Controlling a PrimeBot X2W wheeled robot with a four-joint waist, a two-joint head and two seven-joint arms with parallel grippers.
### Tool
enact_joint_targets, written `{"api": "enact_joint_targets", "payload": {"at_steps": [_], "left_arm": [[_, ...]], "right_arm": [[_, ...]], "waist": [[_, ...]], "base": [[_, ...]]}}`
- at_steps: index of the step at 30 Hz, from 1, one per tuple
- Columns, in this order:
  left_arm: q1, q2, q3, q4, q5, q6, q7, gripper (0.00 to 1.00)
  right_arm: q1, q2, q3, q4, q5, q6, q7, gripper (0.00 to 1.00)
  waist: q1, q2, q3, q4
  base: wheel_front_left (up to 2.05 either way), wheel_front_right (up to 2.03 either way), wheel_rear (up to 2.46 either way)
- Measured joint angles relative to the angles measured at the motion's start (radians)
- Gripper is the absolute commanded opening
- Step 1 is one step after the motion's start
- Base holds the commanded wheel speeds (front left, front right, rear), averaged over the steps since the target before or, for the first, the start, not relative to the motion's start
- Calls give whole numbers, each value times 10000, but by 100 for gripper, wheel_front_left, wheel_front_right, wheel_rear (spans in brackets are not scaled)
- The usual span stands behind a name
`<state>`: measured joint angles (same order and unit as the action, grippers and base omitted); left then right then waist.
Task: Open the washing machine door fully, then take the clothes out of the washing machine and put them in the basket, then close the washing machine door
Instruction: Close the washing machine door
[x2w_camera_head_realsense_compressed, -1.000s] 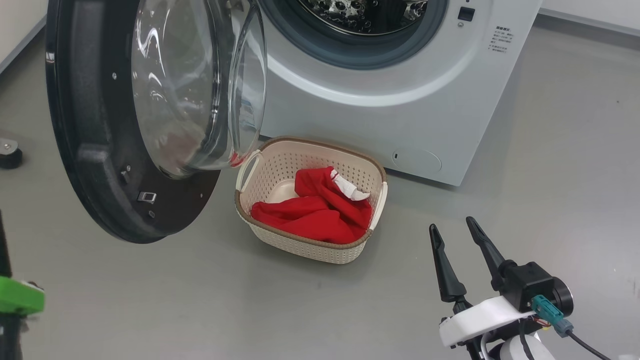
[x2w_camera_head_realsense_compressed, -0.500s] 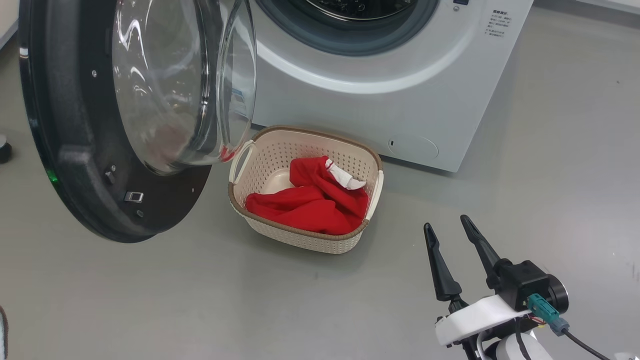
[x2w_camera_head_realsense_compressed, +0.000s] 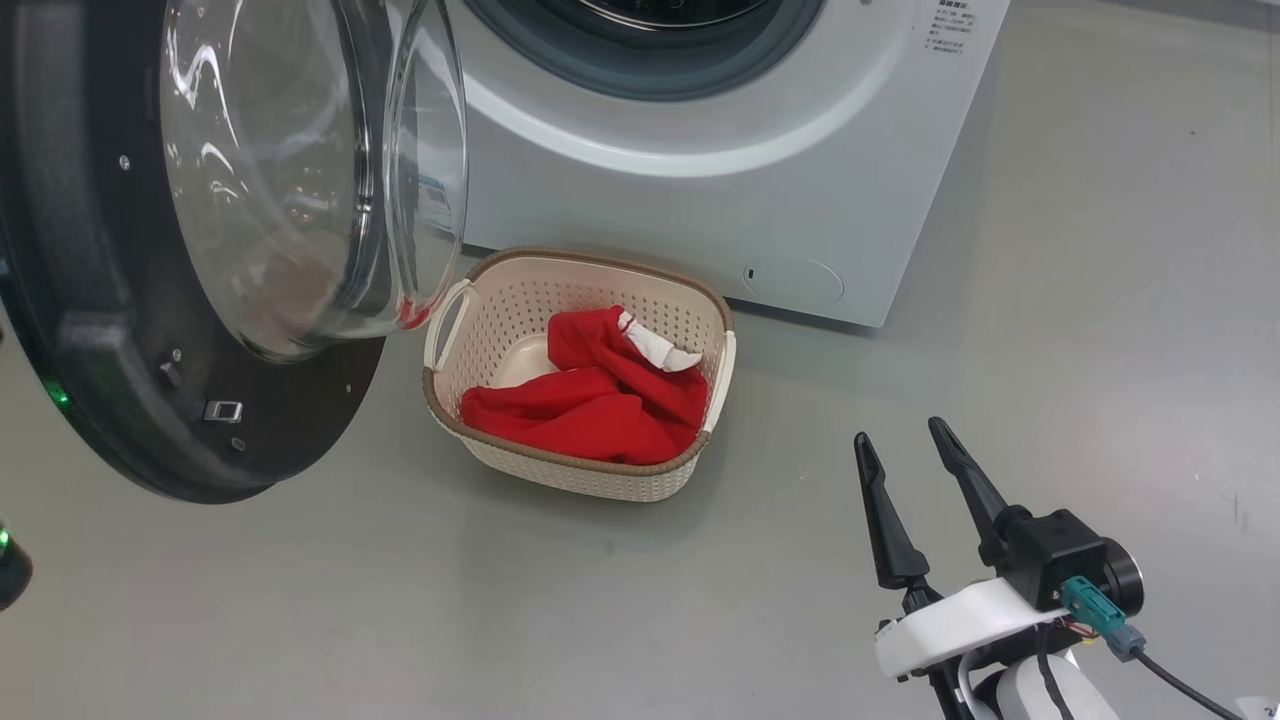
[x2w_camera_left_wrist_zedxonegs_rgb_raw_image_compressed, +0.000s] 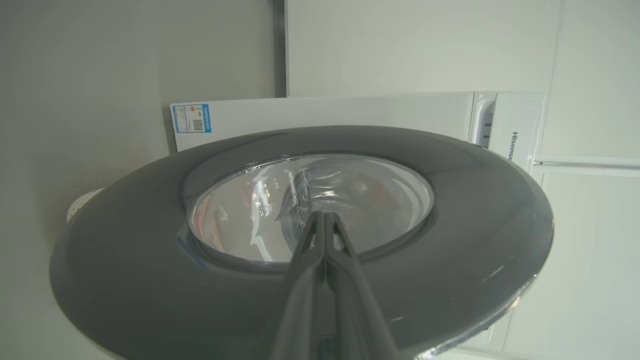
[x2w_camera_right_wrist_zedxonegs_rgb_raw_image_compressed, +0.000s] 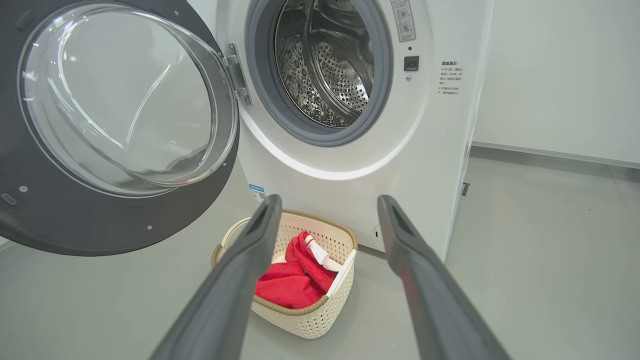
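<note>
Left gripper (x2w_camera_left_wrist_zedxonegs_rgb_raw_image_compressed: 324, 216) is the one to watch here. Its fingers are pressed together and point straight at the outer face of the door, tips over the glass middle. Can't tell if they're actually touching it.

Biggest thing first: the washing machine (x2w_camera_head_realsense_compressed: 700, 190) sits at the back, and its drum (x2w_camera_right_wrist_zedxonegs_rgb_raw_image_compressed: 330, 65) looks empty as far as I can see into it. The door (x2w_camera_head_realsense_compressed: 90, 300) hangs wide open out to the robot's left, hinged on that side of the opening. Its inner bowl faces the basket and the right arm, and its glossy outer side faces the left arm. So the left arm is nearer by far and on the correct side. I'd guess a push along its fingers swings the door round toward the opening.

The basket (x2w_camera_head_realsense_compressed: 575, 465) sits on the floor (x2w_camera_head_realsense_compressed: 300, 600) just in front of the machine, right beside the door's lower edge. It might be under the door's sweep, so that's what I'd worry about. The clothes (x2w_camera_head_realsense_compressed: 590, 405) are piled inside it, red with a bit of white on top.

Right gripper (x2w_camera_head_realsense_compressed: 900, 433) is low on the robot's right, fingers apart, holding nothing, well apart from basket and door.
</note>
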<state>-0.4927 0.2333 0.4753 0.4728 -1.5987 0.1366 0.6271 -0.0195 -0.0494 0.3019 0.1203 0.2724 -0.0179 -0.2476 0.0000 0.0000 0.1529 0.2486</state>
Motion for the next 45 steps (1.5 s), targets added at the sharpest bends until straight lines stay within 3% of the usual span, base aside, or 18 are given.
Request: {"api": "enact_joint_targets", "payload": {"at_steps": [12, 23, 36, 45], "left_arm": [[162, 92, -782, -247, -198, -8, 1810, 0], [720, -566, -1505, -894, -663, -10, 2968, 0], [1166, -1588, -1829, -1367, -821, -10, 3030, 0], [1186, -1703, -1814, -1534, -1070, -8, 2602, 0]], "right_arm": [[-38, 4, -98, 0, 4, -12, 0, 100], [-38, 4, -79, 4, 123, -19, 0, 100], [-49, 4, 136, 2, 324, -25, 0, 100], [-132, 4, 171, -13, 414, -119, 0, 100]], "waist": [[0, 0, -97, -196], [0, 0, -185, -381], [0, 0, -214, -1086], [0, 0, -175, -1990]], "base": [[0, 0, 0], [0, 0, 0], [0, 0, 0], [0, 0, 0]]}}
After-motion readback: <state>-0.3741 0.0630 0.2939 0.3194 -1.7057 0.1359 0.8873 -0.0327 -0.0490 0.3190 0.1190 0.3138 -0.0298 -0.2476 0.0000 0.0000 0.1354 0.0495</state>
